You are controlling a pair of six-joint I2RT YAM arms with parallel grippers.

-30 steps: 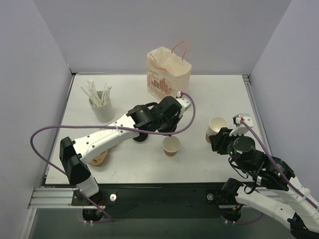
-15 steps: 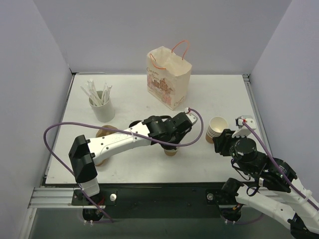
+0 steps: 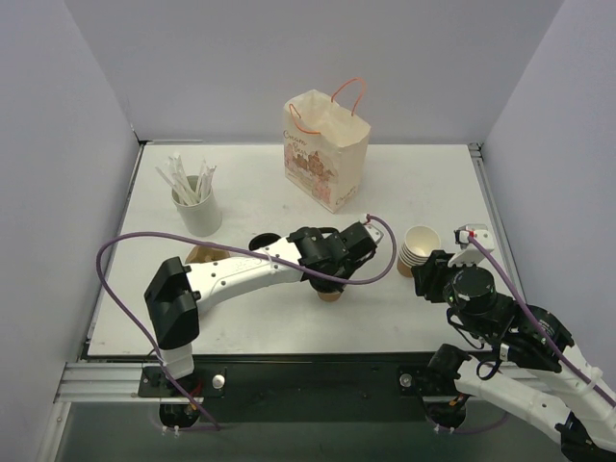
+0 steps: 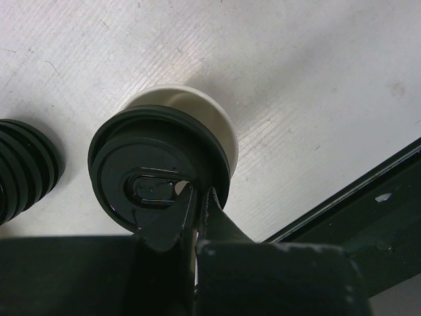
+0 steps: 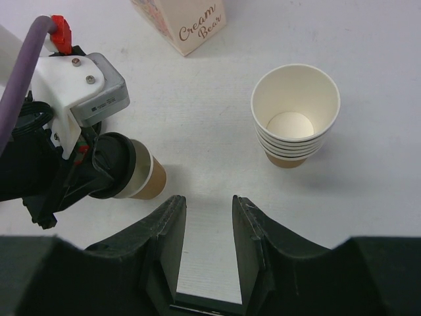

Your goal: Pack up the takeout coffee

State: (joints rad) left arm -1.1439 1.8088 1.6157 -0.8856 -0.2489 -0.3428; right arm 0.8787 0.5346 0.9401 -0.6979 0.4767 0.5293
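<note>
Seating the black lid [image 4: 148, 168] on the paper cup [image 4: 220, 125] was judged to be the step in hand. The cup stood upright on the surface [image 4: 309, 59], near its middle, in front of the paper bag [image 3: 325, 144] and between the spare lids [image 4: 23, 168] and the stack of lidless cups [image 5: 296, 112]. The lid was seen over the cup's mouth but not centred. In the left wrist view a crescent of pale rim was left showing on one side. Whether the lid had touched the rim could not be told.

The lid was pinched at its edge by the left gripper [image 4: 197, 197], whose fingers were closed tight on it. The right gripper [image 5: 207, 204] was held apart from the cup, near the stack, with its fingers parted and nothing between them.

To do the step well, the lid should be shifted toward the exposed rim until none shows. It should then be levelled and pressed straight down. An edge pinch may tip the lid, so one side could catch while the other rides high. The light cup could also be pushed over or slid. It might be steadied by the free gripper before any press was made.
</note>
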